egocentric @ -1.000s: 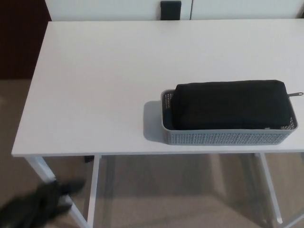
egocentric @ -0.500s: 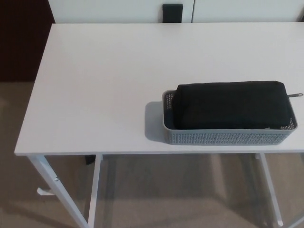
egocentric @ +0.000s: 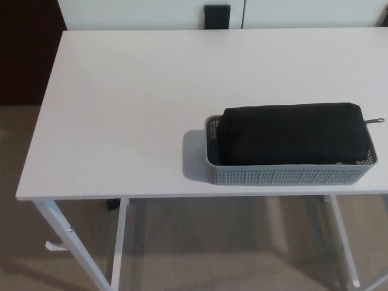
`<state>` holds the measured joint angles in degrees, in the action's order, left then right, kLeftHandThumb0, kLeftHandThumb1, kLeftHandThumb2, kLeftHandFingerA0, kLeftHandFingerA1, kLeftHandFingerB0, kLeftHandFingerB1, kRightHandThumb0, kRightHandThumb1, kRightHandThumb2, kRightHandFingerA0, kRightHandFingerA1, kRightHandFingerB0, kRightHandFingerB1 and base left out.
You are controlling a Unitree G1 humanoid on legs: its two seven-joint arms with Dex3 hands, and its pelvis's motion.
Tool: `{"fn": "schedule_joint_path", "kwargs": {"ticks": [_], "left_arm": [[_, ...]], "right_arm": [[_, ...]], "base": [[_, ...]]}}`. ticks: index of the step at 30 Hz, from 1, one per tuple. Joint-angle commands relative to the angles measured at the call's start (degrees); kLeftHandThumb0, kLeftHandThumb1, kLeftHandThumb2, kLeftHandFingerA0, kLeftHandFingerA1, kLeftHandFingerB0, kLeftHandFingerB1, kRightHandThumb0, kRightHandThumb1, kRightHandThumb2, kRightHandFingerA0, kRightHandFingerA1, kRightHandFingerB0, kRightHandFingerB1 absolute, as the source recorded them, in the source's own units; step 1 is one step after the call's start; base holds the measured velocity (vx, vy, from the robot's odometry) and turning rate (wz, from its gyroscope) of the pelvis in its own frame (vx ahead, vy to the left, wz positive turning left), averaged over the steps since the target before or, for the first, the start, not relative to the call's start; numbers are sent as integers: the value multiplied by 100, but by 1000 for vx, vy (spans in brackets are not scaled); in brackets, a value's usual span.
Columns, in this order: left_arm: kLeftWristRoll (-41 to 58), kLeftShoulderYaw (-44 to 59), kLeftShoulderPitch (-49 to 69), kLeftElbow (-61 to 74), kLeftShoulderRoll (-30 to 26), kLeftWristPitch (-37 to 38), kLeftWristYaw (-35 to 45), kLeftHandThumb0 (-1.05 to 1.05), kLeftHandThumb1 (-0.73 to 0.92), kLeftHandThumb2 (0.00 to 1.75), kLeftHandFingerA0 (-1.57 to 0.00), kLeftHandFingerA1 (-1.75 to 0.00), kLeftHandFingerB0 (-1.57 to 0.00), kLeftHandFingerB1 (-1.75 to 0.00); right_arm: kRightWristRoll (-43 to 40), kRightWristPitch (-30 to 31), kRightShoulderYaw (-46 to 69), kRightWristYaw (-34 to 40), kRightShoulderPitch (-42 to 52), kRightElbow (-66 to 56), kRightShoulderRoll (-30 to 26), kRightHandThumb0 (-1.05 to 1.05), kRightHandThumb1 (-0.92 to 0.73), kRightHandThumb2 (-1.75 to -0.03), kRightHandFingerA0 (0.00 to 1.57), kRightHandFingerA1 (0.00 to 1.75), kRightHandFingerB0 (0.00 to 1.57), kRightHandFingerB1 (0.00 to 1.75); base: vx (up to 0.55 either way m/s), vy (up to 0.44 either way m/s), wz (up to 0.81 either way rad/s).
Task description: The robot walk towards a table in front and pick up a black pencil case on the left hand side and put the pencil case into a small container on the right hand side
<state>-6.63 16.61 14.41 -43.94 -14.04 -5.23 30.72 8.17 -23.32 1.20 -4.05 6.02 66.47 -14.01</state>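
A soft, oblong black pencil case is lying inside the perforated grey container, itself sitting on the smooth white table; neither robot hand is showing.

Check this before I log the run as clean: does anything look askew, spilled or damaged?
Nothing stands out. The black pencil case lies flat inside the grey basket on the white table, filling it; only its zipper pull pokes past the right end. No robot hand shows.
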Motion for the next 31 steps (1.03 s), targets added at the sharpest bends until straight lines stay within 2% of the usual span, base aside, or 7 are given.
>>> {"fn": "schedule_joint_path", "kwargs": {"ticks": [1,7,15,19,20,29,31], "left_arm": [[217,280,-484,-1038,-362,1231,-1104,-82,49,80,-10,-35,-13,-10],[540,519,-561,-1147,-307,1503,-870,-36,31,90,0,-50,0,-50],[313,106,-922,-1558,-473,1635,-1327,-59,49,56,-20,-46,-10,-23],[426,73,-960,-1670,-493,1719,-1276,-34,27,86,-1,-51,0,-50],[440,50,-943,-1670,-496,1735,-1265,-63,41,72,-9,-43,-6,-26],[459,-98,-1004,-1815,-555,1819,-1287,-34,26,86,0,-50,0,-50],[474,-118,-1018,-1844,-559,1839,-1267,-65,41,74,-9,-44,-6,-25]], "right_arm": [[-356,-489,384,352,47,-132,43,-77,-53,-95,50,73,27,55],[-565,-743,782,475,111,-202,177,-78,-71,-61,41,84,21,57],[-528,-788,981,634,2,-191,247,-75,-70,-61,46,79,24,53],[-516,-790,974,658,-2,-193,245,-82,-60,-95,47,78,21,57],[-530,-795,980,648,7,-207,249,-74,-69,-61,45,81,23,54],[-538,-831,984,702,-13,-211,254,-77,-69,-61,49,82,24,56],[-532,-848,982,709,-23,-182,242,-78,-70,-61,49,81,24,55]], "base": [[0,0,0],[0,0,0],[0,0,0],[0,0,0],[0,0,0],[0,0,0],[0,0,0]]}}
